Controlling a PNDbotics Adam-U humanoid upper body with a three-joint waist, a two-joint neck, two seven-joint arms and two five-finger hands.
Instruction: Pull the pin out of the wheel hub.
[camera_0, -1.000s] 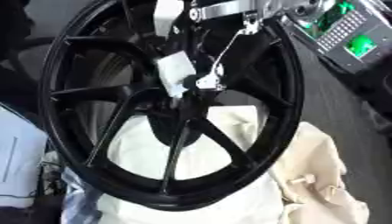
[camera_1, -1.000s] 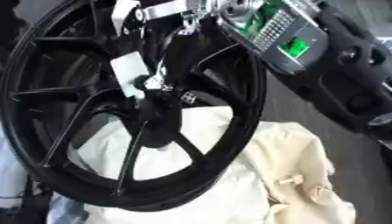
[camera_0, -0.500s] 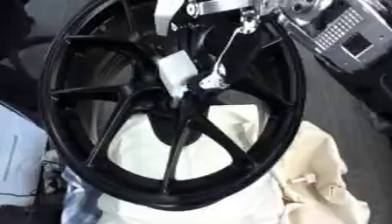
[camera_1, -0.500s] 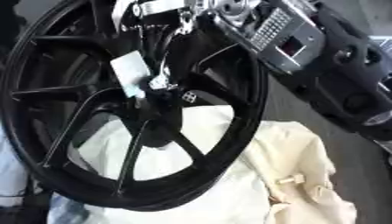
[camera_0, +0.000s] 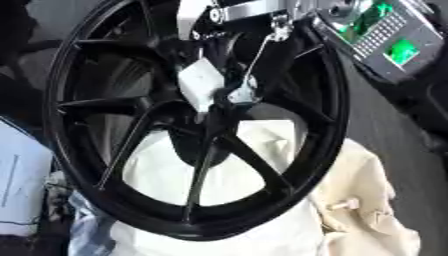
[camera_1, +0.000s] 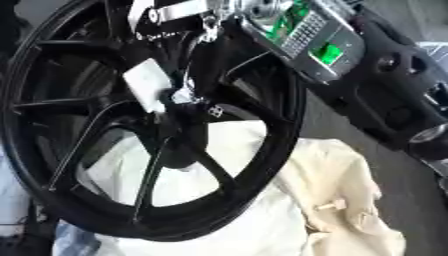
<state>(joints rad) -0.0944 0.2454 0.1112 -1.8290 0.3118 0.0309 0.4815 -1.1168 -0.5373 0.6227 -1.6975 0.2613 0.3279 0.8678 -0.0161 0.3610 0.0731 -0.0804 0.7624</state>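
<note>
- Left eye view: black spoked wheel (camera_0: 197, 120) tilted on cream cloth (camera_0: 367, 200); hub (camera_0: 229, 95) carries the pin beside a white block (camera_0: 199, 84). My right hand (camera_0: 262, 15) reaches over the rim; I cannot tell its fingers.
- Right eye view: left hand absent. I judge the risk: pulling askew drags the wheel off the cloth.

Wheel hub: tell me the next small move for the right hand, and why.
Probably draw the right hand slowly straight away from the wheel hub. Its dark fingers already reach down to the hub beside the white block, and something small and silvery, likely the pin, sits there. Whether the fingers have closed on it cannot be seen.
</note>
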